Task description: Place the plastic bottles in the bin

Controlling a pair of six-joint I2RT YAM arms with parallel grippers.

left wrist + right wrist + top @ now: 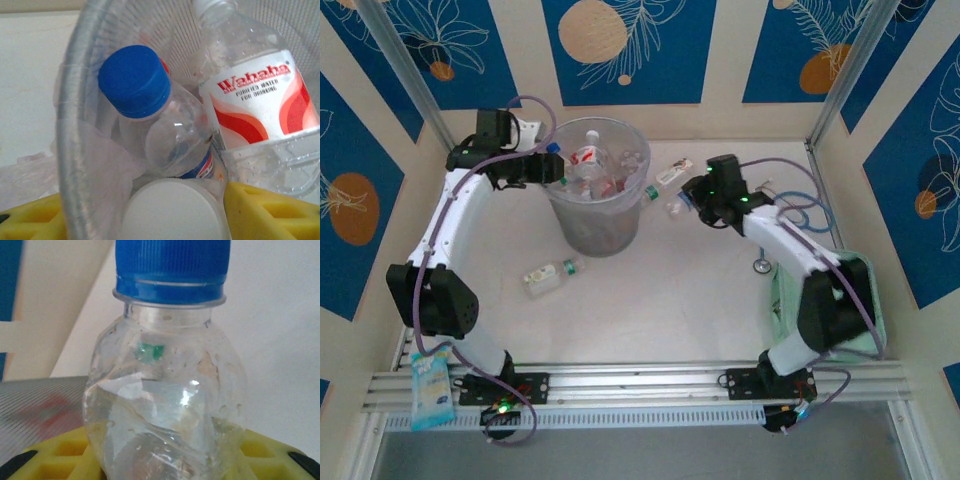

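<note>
The bin (595,228) stands at the middle back with several plastic bottles inside. My left gripper (554,166) hovers over its left rim (70,130). Its yellow fingers (270,210) stand wide apart, and a white cap (172,212) lies between them. Beyond that cap are a blue-capped bottle (150,115) and a red-labelled Wahaha bottle (255,100). Right of the bin, low over the table, my right gripper (694,197) (165,455) is shut on a clear blue-capped bottle (167,390), whose body is creased. A green-capped bottle (550,276) lies in front of the bin. Another bottle (673,175) lies to the bin's right.
A pale green case (868,300) sits at the right edge under my right arm. A small metal object (761,265) and blue cable (812,212) lie near it. A blue packet (430,390) hangs off the front rail at left. Walls close the back and sides.
</note>
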